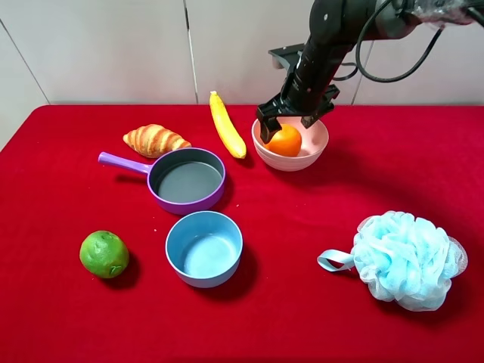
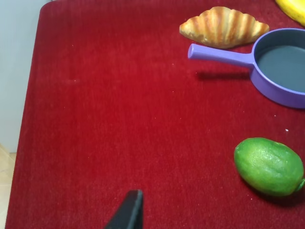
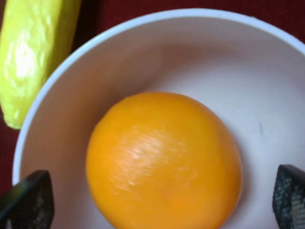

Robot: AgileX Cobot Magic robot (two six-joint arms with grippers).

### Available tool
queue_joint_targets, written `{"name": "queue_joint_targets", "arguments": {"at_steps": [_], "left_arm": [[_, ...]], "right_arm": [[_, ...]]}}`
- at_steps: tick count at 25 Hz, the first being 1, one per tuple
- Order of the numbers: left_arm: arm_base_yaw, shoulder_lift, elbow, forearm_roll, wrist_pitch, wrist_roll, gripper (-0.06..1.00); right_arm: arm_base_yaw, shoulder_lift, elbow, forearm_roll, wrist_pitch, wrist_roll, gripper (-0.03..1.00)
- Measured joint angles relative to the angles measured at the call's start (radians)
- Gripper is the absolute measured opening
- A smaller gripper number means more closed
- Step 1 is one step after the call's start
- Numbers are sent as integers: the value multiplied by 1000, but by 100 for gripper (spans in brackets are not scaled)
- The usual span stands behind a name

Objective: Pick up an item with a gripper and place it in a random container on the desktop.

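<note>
The round, shiny orange fruit (image 3: 164, 162) already sits inside the pale pink round bowl (image 1: 315, 148), and the right black claw (image 1: 285, 119) is open around it, so the job looks nearly done.

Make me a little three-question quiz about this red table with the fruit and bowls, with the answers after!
1. True or false: the orange sits inside the pink bowl.
2. Which lies nearest the purple pan? A) lime B) croissant C) sponge
3. Fill in: the right gripper has its jaws ___ around the orange.

Key: 1 true; 2 B; 3 open.
</note>
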Motion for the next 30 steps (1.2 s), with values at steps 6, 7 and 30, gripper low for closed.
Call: {"name": "queue_joint_targets", "arguments": {"at_steps": [6, 7, 30], "left_arm": [[0, 0, 0, 0, 0, 0, 99], [0, 0, 0, 0, 0, 0, 99], [0, 0, 0, 0, 0, 0, 99]], "right_arm": [[0, -45, 0, -15, 34, 24, 69], [0, -52, 0, -17, 41, 30, 69], [55, -471, 179, -70, 247, 102, 69]]}}
